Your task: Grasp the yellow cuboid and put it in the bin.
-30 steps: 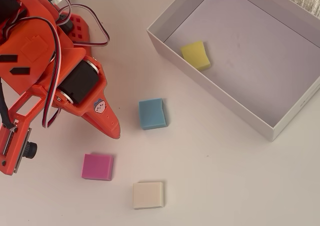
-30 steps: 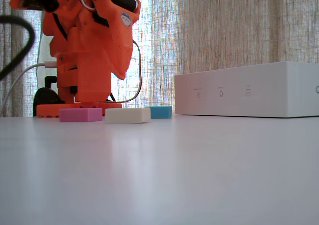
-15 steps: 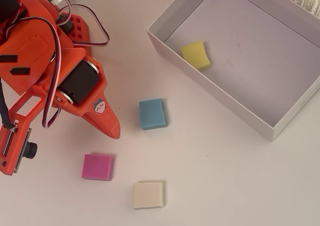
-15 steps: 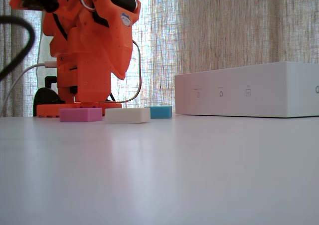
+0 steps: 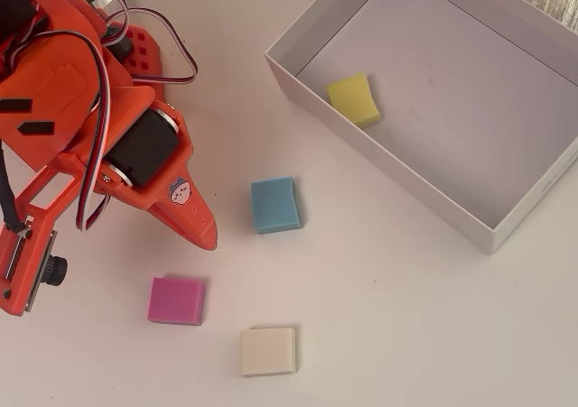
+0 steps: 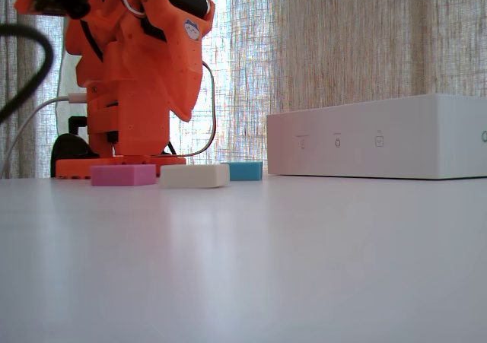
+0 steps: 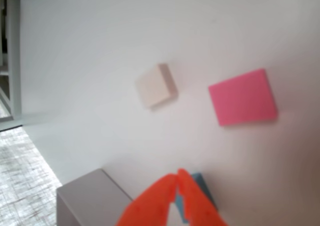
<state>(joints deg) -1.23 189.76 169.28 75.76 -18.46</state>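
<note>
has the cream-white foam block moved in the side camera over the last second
No. In the fixed view the small flat cream-white foam block still sits between the pink block and the blue block, at the same spot left of the large white box.

Overhead view: bright, even light, sharp; soft short shadows under blocks on worktop [image 5: 388, 281]. Fixed view: strong backlight thru curtain [image 6: 342, 46], some blowout near arm [image 6: 129, 69]; worktop foreground out of focus w/ pale sheen. Wrist view: soft, blurry overall; pink block [image 7: 243, 96] edges smeared, end effector [image 7: 176, 178] tips fuzzy at bottom edge.
</note>
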